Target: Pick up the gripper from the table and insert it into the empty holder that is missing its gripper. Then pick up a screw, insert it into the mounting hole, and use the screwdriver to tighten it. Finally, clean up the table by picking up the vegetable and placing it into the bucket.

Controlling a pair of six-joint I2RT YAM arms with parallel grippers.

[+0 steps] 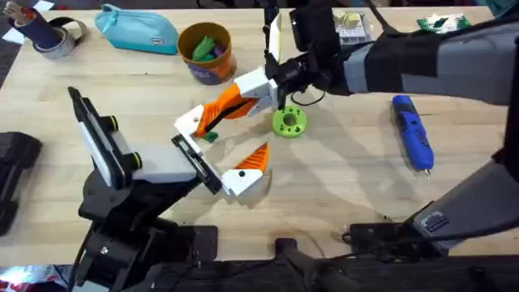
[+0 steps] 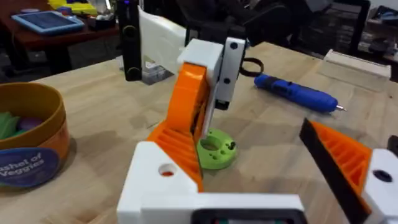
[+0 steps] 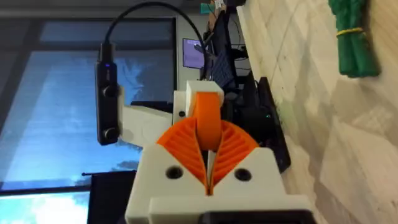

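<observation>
Overhead view: the orange-and-white gripper piece point(image 1: 223, 109) is gripped by the right gripper point(image 1: 261, 88), its 2 fingers clamped on the piece's upper end, above the middle of the table point(image 1: 340, 174). The piece's white base lies near the left gripper point(image 1: 212, 152), whose fingers are spread wide, holding nothing. The green vegetable point(image 1: 210, 136) sits just beside that base. The blue screwdriver point(image 1: 413, 133) is seen well to the right, the yellow bucket point(image 1: 206, 52) behind, and a lime-green disc point(image 1: 289, 122) close by.

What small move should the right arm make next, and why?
Probably open and let go of the orange finger piece in the holder. The right gripper is shut on the piece, whose lower end is now in the holder.
</observation>
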